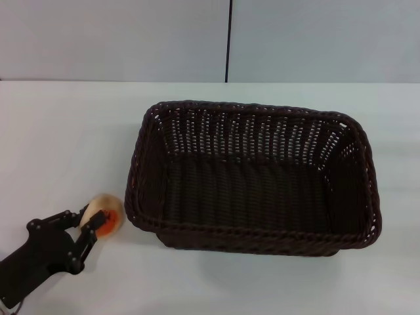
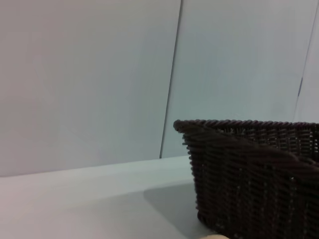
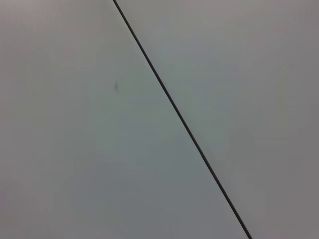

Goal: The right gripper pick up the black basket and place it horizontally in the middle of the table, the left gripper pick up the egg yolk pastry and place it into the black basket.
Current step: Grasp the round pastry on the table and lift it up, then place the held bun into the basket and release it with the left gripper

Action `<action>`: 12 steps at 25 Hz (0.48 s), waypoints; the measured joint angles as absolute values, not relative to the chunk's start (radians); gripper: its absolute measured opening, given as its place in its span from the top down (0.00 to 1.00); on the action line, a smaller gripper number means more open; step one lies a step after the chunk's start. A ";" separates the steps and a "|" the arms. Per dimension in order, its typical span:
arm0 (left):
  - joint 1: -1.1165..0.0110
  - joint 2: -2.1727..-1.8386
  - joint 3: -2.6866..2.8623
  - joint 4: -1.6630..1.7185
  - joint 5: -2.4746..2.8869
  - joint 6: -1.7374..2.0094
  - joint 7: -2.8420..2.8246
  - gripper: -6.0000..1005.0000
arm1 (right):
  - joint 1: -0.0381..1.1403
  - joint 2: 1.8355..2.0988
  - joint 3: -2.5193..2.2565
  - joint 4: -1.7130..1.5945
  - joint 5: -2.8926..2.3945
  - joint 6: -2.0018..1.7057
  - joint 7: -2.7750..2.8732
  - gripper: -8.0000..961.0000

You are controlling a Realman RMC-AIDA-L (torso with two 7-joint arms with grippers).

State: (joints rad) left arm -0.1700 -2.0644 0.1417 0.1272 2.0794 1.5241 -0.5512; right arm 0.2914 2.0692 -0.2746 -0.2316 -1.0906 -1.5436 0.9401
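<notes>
The black basket (image 1: 252,177) lies lengthwise across the middle of the white table (image 1: 59,138), open side up and empty. It also shows in the left wrist view (image 2: 254,179). The egg yolk pastry (image 1: 109,212) rests on the table just off the basket's left front corner; a sliver of it shows in the left wrist view (image 2: 215,237). My left gripper (image 1: 93,220) reaches in from the front left corner, low on the table, with its fingers (image 1: 86,211) partly open and closing around the pastry. My right gripper is out of view.
A grey wall with a dark vertical seam (image 1: 228,39) stands behind the table. The right wrist view shows only that wall and its seam (image 3: 179,119). Bare tabletop lies left of and in front of the basket.
</notes>
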 joint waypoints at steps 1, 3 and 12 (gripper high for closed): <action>-0.170 -2.064 0.129 0.127 2.071 1.543 -0.555 0.78 | 0.291 2.069 -0.275 -0.232 -1.091 -1.543 0.941 0.63; -0.172 -2.063 0.095 0.127 2.067 1.574 -0.564 0.80 | 0.291 2.069 -0.275 -0.232 -1.091 -1.543 0.941 0.63; -0.201 -2.060 -0.169 0.089 2.066 1.753 -0.647 0.89 | 0.290 2.068 -0.275 -0.232 -1.091 -1.550 0.953 0.63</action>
State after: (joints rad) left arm -0.2010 -2.0601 -0.1691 0.0894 2.0659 1.7531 -0.6469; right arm 0.2904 2.0681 -0.2746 -0.2316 -1.0908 -1.5500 0.9526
